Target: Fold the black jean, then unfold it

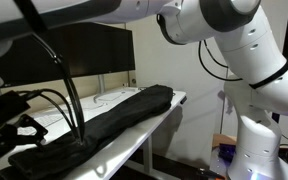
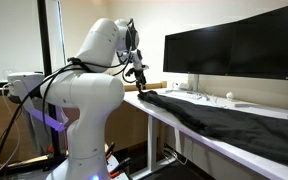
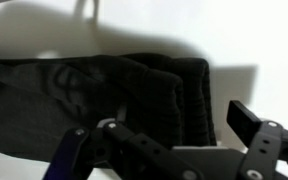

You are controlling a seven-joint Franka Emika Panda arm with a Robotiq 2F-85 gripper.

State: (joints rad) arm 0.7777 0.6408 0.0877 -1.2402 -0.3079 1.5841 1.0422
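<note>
Black jean (image 3: 104, 85) lies rumpled, long on white desk (image 2: 269, 110); pincer (image 3: 159, 130) apart above.

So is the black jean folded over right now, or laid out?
Laid out: the black jean stretches lengthwise along the desk in both exterior views, with neither end doubled back.

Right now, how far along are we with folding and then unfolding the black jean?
Done: nothing that shows. The black jean lies stretched at full length along the desk, with no fold across it. In hand: the gripper hangs open over one end, holding nothing in the wrist view. Left: grasp that end, fold it over, then spread it out again. Whether a fold was already made and undone cannot be told.
</note>
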